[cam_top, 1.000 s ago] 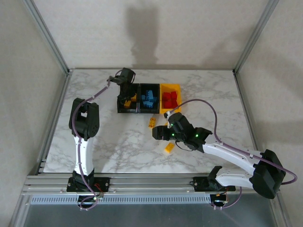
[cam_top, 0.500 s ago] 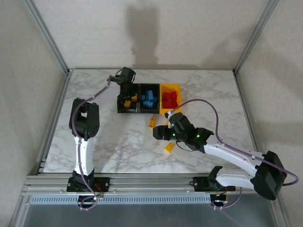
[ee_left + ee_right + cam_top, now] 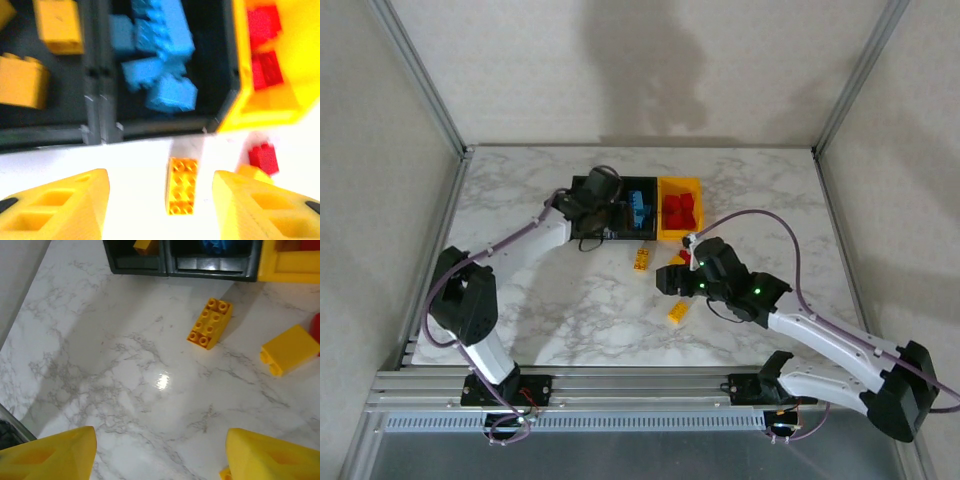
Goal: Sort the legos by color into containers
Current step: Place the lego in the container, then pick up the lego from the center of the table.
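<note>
1. Containers, 3 in a row beyond the L fingertips: left black bin [image 3: 45,135] w/ yellow-orange legos [image 3: 25,82]; mid black bin [image 3: 165,125] w/ blue legos [image 3: 165,60]; yellow bin [image 3: 265,107] w/ red legos [image 3: 265,45]. No mixed colours seen, so most of the sort looks done.
2. Left gripper [image 3: 159,175]: fingers [image 3: 60,205] spread wide, nothing held. Hangs near the bins' front wall.
3. 2x4 orange brick [image 3: 181,186]: flat on table [image 3: 50,160], studs up, in the gap btw the L fingers, nearer the finger on the yellow-bin side, not touching. Unsorted.
4. Loose red brick [image 3: 263,157]: on table just beyond that same finger's tip, near the yellow bin's front corner. Unsorted.
5. Right gripper [image 3: 161,432]: fingers apart, empty, over bare table.
6. Loose yellow brick [image 3: 290,350]: ahead of the R fingers, toward the yellow-bin side, well apart from the tips. Unsorted.
7. Second yellow brick [image 3: 677,312]: on table just beside the R gripper, on the arm-base side. Unsorted.
8. Est. remaining: at least 4 pcs. 3 yellow-orange go to the left black bin, 1 red to the yellow bin. Late stage.
</note>
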### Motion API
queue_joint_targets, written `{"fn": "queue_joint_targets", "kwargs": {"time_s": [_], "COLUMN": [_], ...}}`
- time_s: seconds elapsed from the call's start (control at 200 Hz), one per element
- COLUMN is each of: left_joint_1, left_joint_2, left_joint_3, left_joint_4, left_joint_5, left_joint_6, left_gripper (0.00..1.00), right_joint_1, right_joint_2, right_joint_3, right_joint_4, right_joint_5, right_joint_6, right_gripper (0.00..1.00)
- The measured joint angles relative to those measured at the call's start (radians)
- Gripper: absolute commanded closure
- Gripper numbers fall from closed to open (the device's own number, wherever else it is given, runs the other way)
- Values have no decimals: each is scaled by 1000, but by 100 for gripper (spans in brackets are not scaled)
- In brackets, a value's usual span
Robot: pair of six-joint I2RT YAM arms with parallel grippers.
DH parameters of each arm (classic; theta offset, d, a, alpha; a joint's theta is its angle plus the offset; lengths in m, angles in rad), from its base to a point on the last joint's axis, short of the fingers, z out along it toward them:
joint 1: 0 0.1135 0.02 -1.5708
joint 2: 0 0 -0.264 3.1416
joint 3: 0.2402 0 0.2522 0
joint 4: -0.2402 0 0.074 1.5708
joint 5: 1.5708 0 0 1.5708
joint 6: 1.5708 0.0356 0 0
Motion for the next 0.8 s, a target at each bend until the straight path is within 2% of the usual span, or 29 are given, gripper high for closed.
{"fn": "queue_joint_targets", "kwargs": {"time_s": [0.07,0.2,0.561,0.716,0.801], "left_joint_1": [-36,-89,-151,-170,-182], "left_joint_2": [-2,1,120,201,230], "left_joint_3": [-45,-125,-134,-99,-82], "left_joint_4": [27,63,121,121,116], "left_joint_5": [22,45,-14,-56,-80], "left_joint_6": [18,32,28,24,23], "left_gripper": [38,38,35,37,45], "right_joint_1": [-24,-39,-39,-39,-39], "right_joint_2": [-52,-135,-139,-139,-139], "right_joint_3": [-16,-66,-161,-161,-161], "right_joint_4": [-10,-11,-8,-8,-8], "right_joint_5": [-16,-27,-34,-33,-33], "right_joint_6": [-4,0,45,45,45], "right_gripper": [29,29,30,30,30]}}
